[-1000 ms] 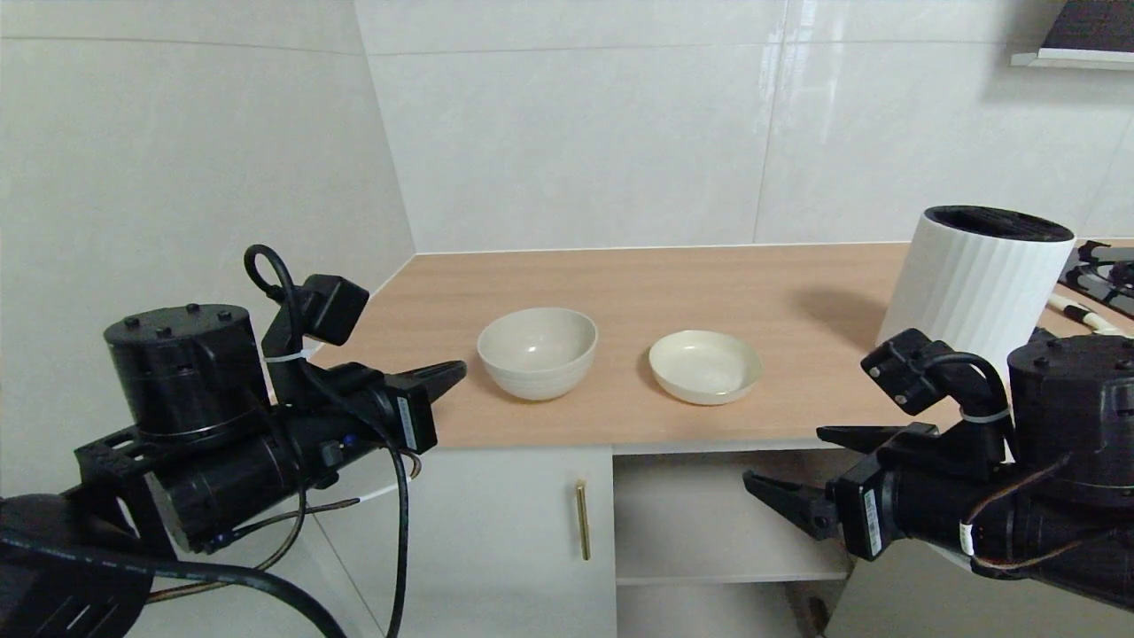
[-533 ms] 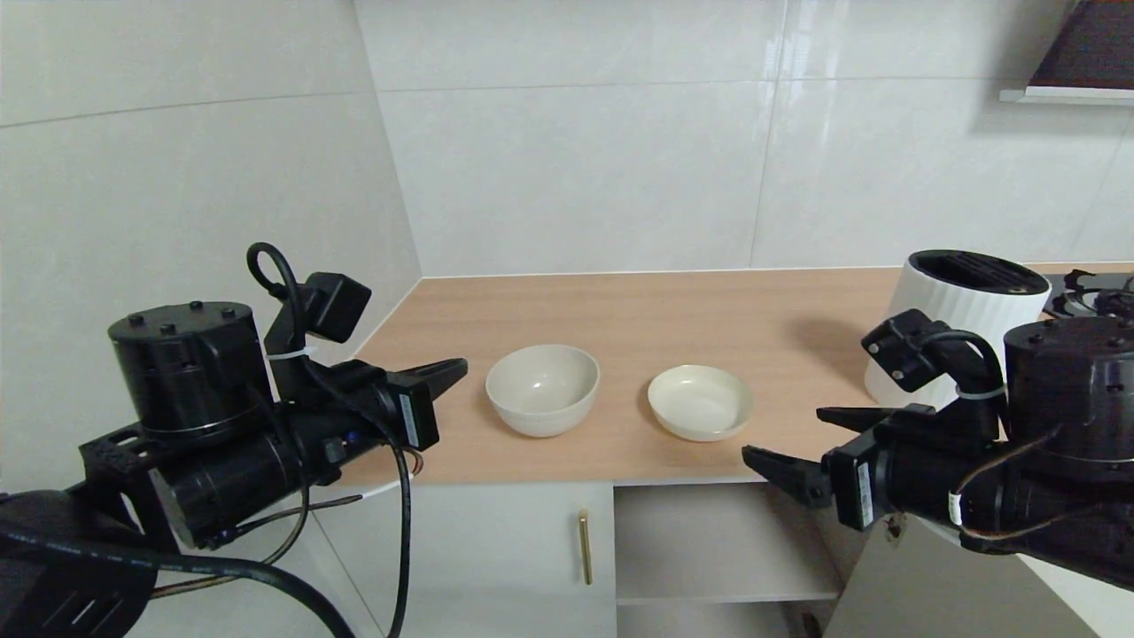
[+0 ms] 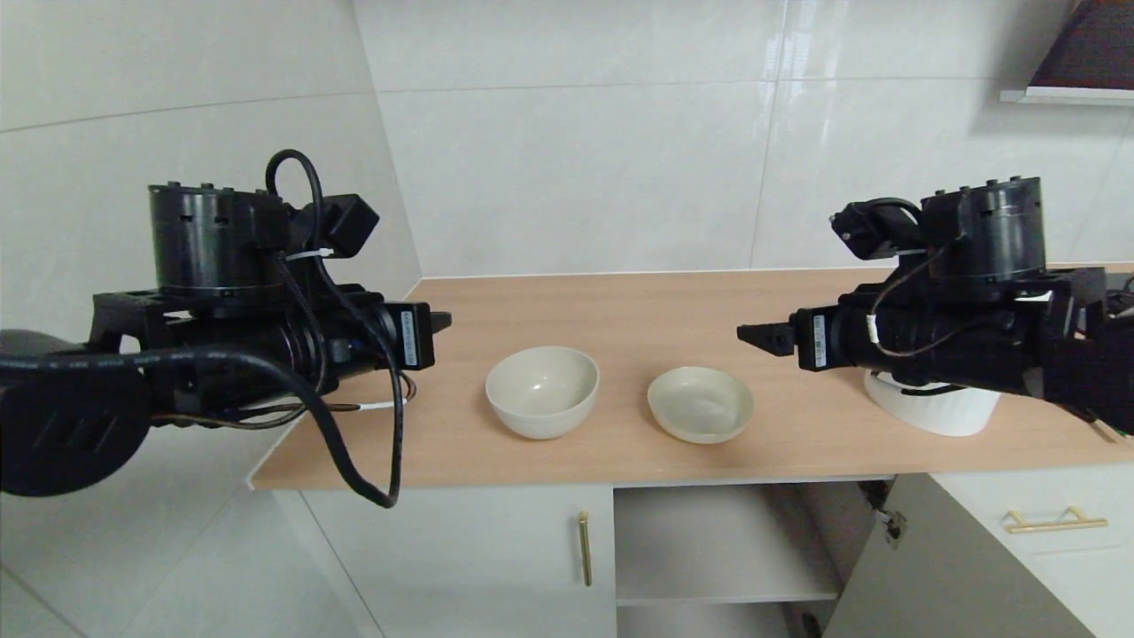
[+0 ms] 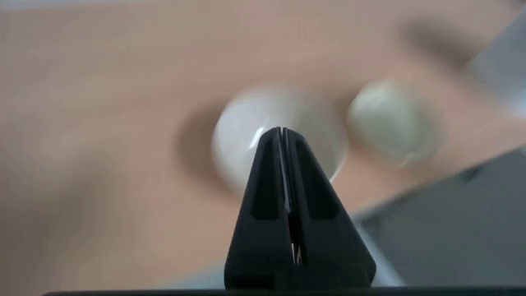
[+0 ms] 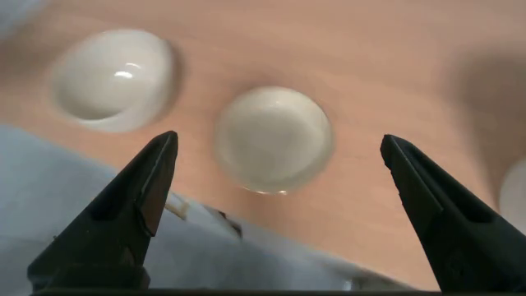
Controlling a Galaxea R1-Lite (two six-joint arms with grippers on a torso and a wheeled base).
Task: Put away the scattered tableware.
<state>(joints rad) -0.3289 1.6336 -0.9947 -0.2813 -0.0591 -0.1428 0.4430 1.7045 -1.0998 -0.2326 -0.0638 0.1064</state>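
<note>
Tableware lies untouched: the left end effector, black tapered fingers pinched together on nothing, points toward the deep, glossy off-white ceramic bowl, while the right end effector, spread wide and empty, frames the shallow cream dish, seemingly lined up for its rim. Both pieces sit side by side, apart, near the front edge of the matte wood-grain table, above an open white cabinet shelf, likely their destination.

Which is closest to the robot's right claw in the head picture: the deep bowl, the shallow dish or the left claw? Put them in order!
Starting from the right gripper:
1. shallow dish, just below it on the counter.
2. deep bowl, further to the robot's left, beside the dish.
3. left gripper, beyond the bowl, over the counter's left end.
</note>
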